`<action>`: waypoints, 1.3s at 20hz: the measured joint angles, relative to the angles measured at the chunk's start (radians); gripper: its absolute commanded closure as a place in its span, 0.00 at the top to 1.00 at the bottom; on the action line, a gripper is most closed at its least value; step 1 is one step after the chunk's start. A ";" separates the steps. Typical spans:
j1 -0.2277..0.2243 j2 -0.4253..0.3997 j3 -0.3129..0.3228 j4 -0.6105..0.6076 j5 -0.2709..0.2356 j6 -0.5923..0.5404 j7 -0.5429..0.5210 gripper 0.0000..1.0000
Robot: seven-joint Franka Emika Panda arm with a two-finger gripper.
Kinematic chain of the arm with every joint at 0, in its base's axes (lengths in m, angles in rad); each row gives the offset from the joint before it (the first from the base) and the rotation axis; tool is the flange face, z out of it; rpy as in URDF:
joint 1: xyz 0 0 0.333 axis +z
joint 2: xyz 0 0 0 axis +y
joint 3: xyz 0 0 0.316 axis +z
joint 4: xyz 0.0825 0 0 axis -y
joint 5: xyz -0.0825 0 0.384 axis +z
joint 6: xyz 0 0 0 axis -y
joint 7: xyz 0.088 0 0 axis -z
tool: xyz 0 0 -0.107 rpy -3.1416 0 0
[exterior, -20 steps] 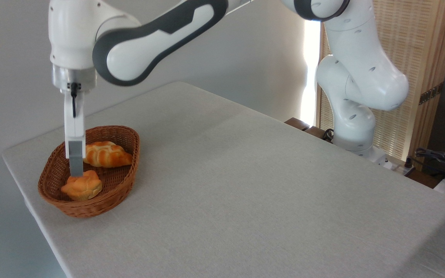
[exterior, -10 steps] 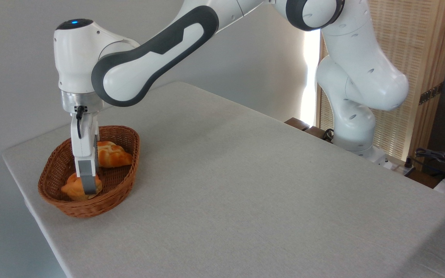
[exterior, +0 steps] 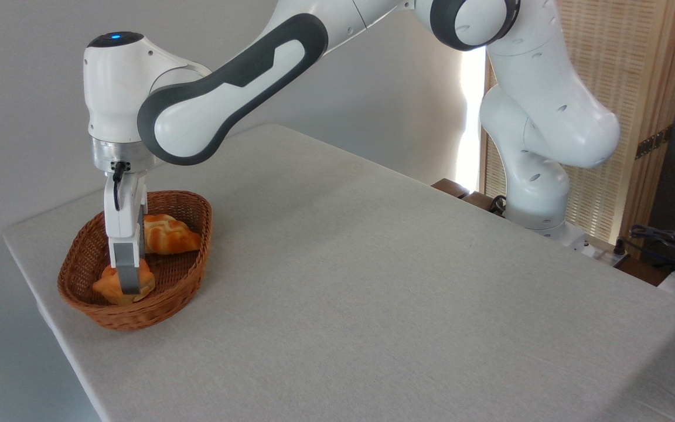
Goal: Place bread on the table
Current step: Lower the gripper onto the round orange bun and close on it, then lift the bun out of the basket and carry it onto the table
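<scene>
Bread low within basket walls, hand still open around it, broad bare table rightward.

White, glossy arm of rounded, bulbous segments, with dark grey bands at the joints and a long grey inlay along the forearm. Small dark oval recesses dotted over the shells (screw holes, probably). Blue light on top of the wrist housing. Silver metal flange beneath it, short black cable looping down. Narrow white gripper with grey fingers.
</scene>
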 measured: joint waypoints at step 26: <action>0.044 -0.213 -0.004 0.024 0.000 -0.322 -0.009 0.47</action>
